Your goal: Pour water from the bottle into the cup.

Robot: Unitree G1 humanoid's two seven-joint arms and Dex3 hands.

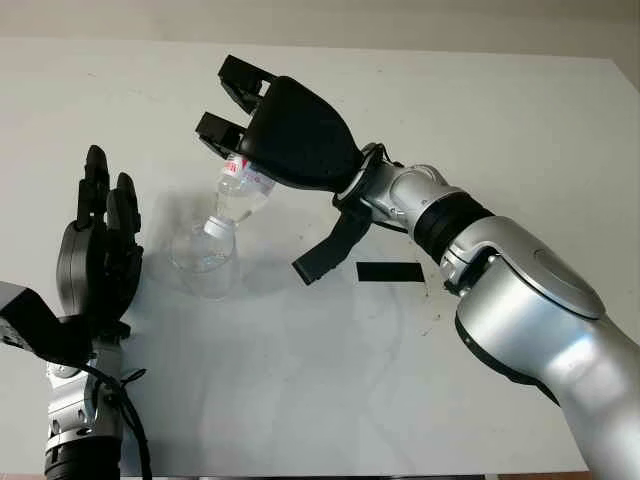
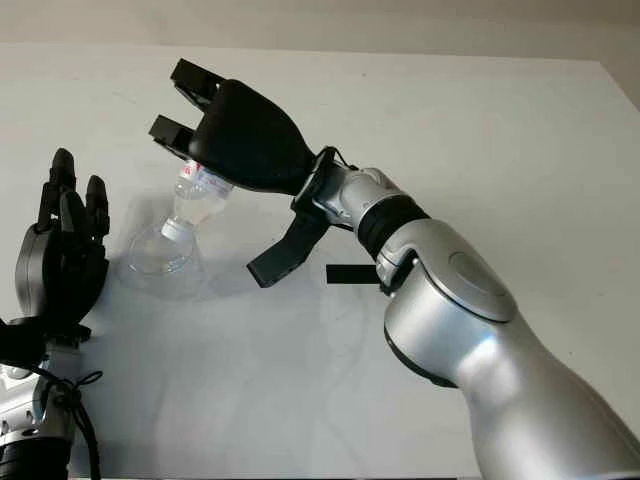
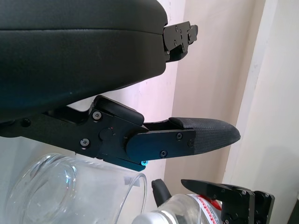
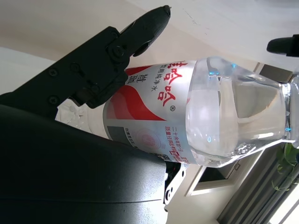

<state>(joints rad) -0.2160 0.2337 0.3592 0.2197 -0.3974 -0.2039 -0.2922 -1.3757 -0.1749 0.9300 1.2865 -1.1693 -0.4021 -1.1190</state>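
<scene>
Left eye view: the right hand (image 1: pixel 262 125) is clamped on a clear plastic water bottle with a red and white label (image 1: pixel 243 190), held tilted neck-down. The bottle's white-capped mouth sits at the rim of the clear glass cup (image 1: pixel 205 262), which stands on the white surface (image 1: pixel 320 380). The left hand (image 1: pixel 100 255) is beside the cup, on the side away from the bottle-holding arm, holding nothing and apart from the cup. A black rectangular strip (image 1: pixel 390 271) lies on the surface on the cup's other side, under the right forearm.

Right eye view: same arrangement; the bottle's neck points down into the cup.

Left wrist view: the cup's rim and the bottle's neck appear just past the hand's black fingers (image 3: pixel 187 137).

Right wrist view: the fingers (image 4: pixel 107 60) wrap the labelled body of the bottle.
</scene>
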